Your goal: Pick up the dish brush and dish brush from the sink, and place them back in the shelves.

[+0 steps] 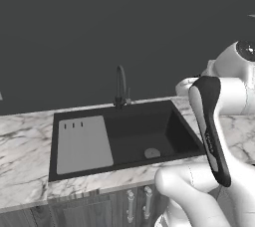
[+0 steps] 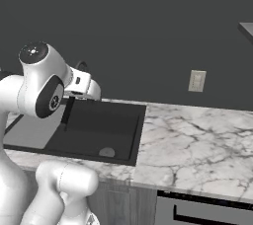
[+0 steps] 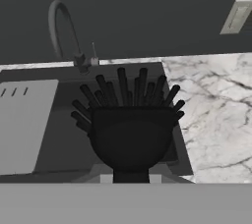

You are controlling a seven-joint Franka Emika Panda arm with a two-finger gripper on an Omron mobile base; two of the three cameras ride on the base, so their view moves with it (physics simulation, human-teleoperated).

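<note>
The claw (image 3: 131,179) was pinching a black dish brush (image 3: 129,129), bristles pointing away from the hand, held up above the sink (image 1: 124,141) on the side away from the ribbed board (image 1: 82,144). The shelves (image 2: 247,29) sat well up the wall, far across the marble surface (image 2: 197,140) from the sink. Judged risks: the round head could twist in so narrow a grip during the long carry, or strike the slab's edge and drop.

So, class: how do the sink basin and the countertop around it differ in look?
The sink is plain black and sunken; the countertop is white marble with grey veins and flat. The sink holds a pale grey ribbed board and a drain. Both are rectangular and level.
</note>
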